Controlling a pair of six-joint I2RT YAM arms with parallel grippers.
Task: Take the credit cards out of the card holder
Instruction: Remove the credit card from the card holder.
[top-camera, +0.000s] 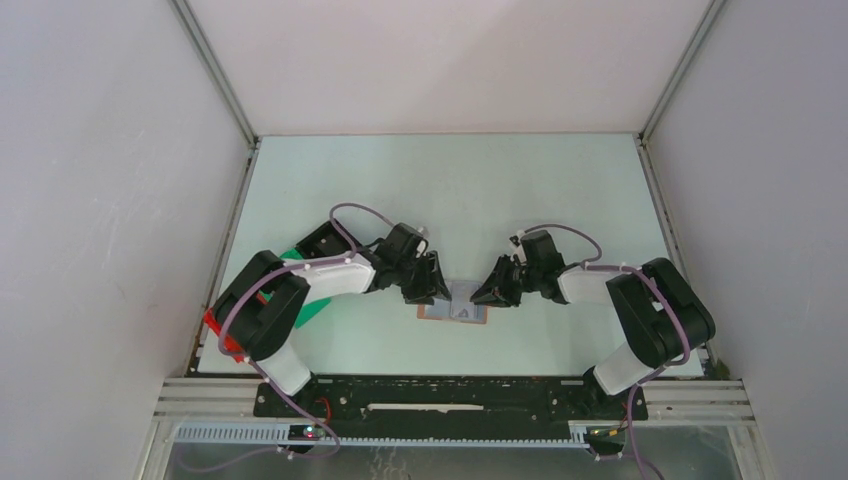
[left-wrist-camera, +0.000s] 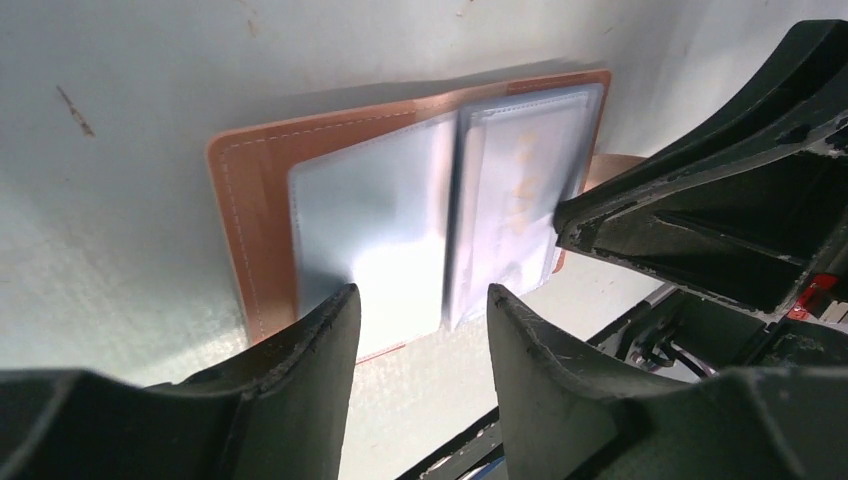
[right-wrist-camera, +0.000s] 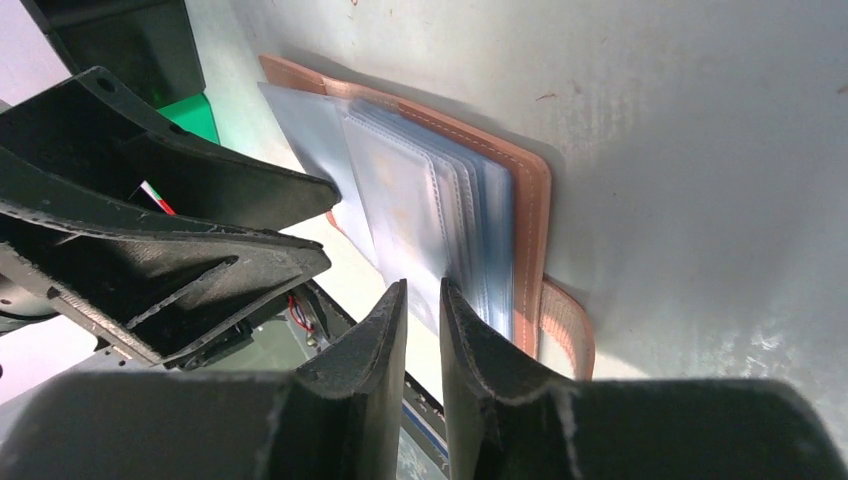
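While left fingers (left-wrist-camera: 318, 385) gape above the card holder (left-wrist-camera: 250, 190), right fingers (right-wrist-camera: 368, 385) sit narrow by sleeves (right-wrist-camera: 415, 205), grip unclear.

Light: bright, even, from above — surface (top-camera: 450, 190) pale.
Shadow: soft dark band beside the card holder (left-wrist-camera: 245, 220) in both wrist views.
Glare: sheen on its clear sleeves (left-wrist-camera: 370, 220).
Blur: nearest fingers (left-wrist-camera: 310, 400) soft.

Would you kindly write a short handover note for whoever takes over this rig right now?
Left end effector: open, at the edge of the card holder.
Right end effector: almost closed at the edge of the clear sleeves; whether it grips one is unclear.
Card holder: lying open on the table.
Done: holder opened.
Left: the credit cards appear to sit in the sleeves; none is out.
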